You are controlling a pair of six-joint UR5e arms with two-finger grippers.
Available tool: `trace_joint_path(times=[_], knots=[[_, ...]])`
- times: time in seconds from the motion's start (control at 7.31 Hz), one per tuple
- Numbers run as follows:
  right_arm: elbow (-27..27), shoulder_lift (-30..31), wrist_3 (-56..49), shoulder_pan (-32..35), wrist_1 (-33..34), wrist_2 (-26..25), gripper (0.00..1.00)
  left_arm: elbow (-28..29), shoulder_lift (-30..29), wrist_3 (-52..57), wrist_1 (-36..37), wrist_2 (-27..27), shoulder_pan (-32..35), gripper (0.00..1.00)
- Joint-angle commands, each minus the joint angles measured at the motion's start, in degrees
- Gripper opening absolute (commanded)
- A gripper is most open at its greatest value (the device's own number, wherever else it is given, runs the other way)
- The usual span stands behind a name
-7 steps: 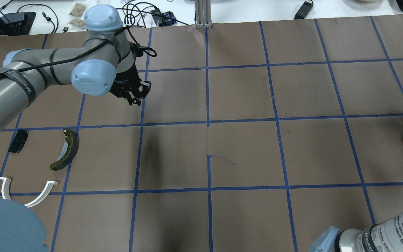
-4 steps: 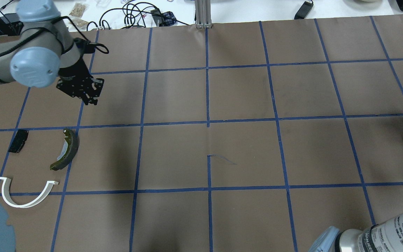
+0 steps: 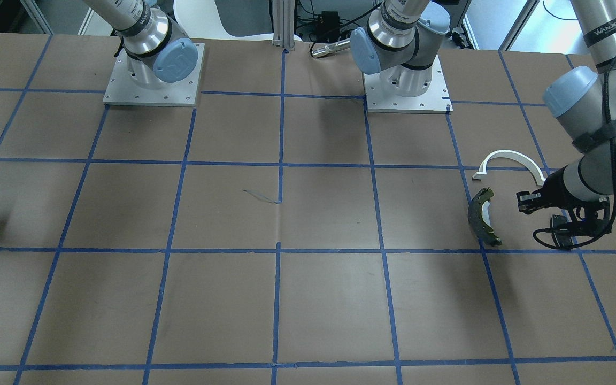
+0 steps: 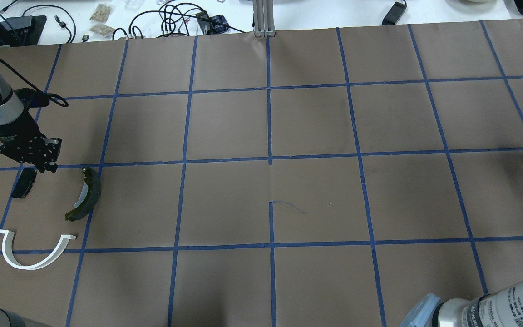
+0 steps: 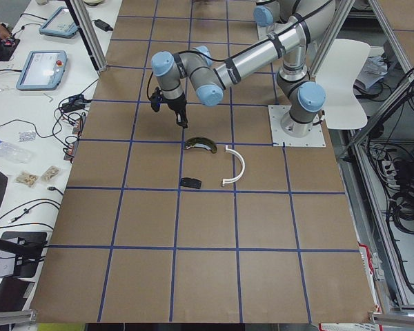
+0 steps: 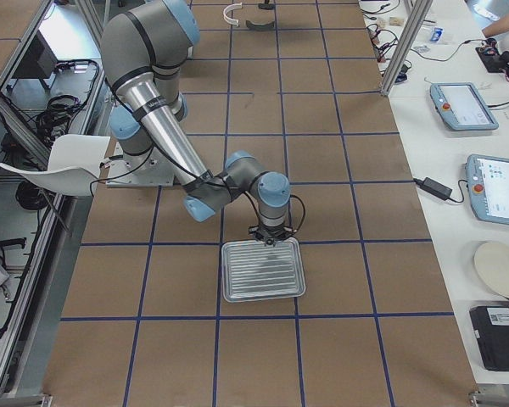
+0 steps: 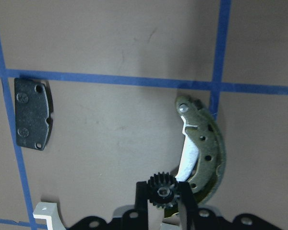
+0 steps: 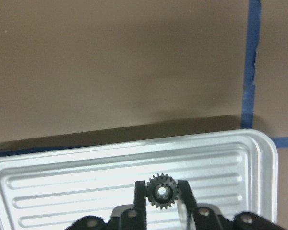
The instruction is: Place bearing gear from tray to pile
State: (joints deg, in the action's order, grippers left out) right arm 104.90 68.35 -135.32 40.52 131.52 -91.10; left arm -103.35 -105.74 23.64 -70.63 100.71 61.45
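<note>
Clenching bearing gear (image 7: pixel 162 191), left claw (image 7: pixel 163 187) hangs over pile (image 7: pixel 207 148); right claw (image 8: pixel 162 185) grips second gear (image 8: pixel 162 192) above tray (image 8: pixel 86 178).

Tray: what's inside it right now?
Only bare ribbed base shows in the tray. The right claw holds a small black gear over it. In the wrist view, the claw's body hides the base's near strip.

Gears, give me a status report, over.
Left fingers shut on gear, above pile, shoe close by. Right fingers shut on second gear, above tray. Nothing blocking seen.
</note>
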Motion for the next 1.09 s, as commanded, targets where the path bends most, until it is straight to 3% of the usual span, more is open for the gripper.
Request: trace_joint_path(times=[0.0,0.27,0.96], knots=[[0.92,5.72,18.83,3.57,-0.47,0.92,0.00,-6.48,-0.34,2.28,8.71,0.10,-1.24,0.00],[1.10,6.54,34.95,12.34,-2.13,1.28,0.00,-11.25,-0.96,2.28,15.77,-0.07,-1.85,0.00],[0.93,6.19,100.88,49.14,-5.29,0.05,0.00,-11.35,-1.75,2.38,15.88,-0.25,-2.12,0.00]])
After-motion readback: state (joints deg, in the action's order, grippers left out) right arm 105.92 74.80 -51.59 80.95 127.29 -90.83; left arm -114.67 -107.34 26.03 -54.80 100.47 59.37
